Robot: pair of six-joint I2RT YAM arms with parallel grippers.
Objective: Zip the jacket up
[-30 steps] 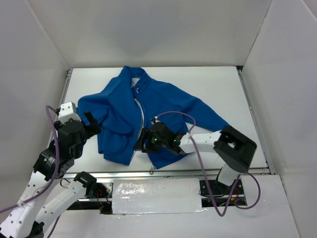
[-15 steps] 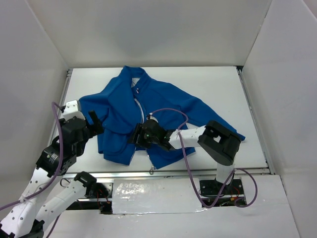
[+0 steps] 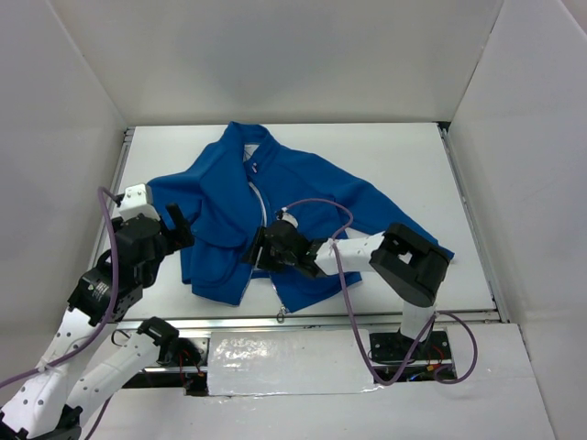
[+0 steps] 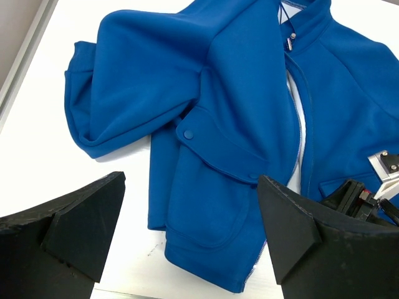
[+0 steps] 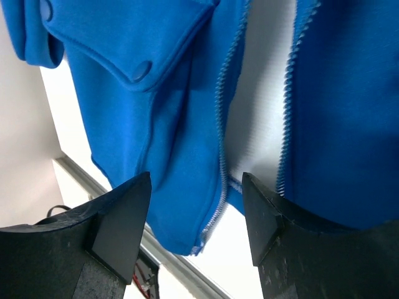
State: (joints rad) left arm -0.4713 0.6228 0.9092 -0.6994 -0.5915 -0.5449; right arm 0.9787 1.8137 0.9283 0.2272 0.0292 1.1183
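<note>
Left gripper (image 3: 176,225) near table's (image 3: 394,156) left edge, beside the sleeve: jaws wide, empty. Jacket (image 3: 303,192) flat mid-table, collar far, zipper (image 4: 303,143) undone. Right gripper (image 5: 196,177) over lower zipper, jaws partly apart, gripping nothing.

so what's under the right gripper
The jacket, front open: two unjoined zipper rows with a white gap between, the right gripper open above them. Anything beneath the fabric is hidden.

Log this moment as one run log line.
jacket: lying on table, front open | zipper: halves apart | left gripper: open, empty, near sleeve | right gripper: open, empty, above lower zipper | zipping: not done
</note>
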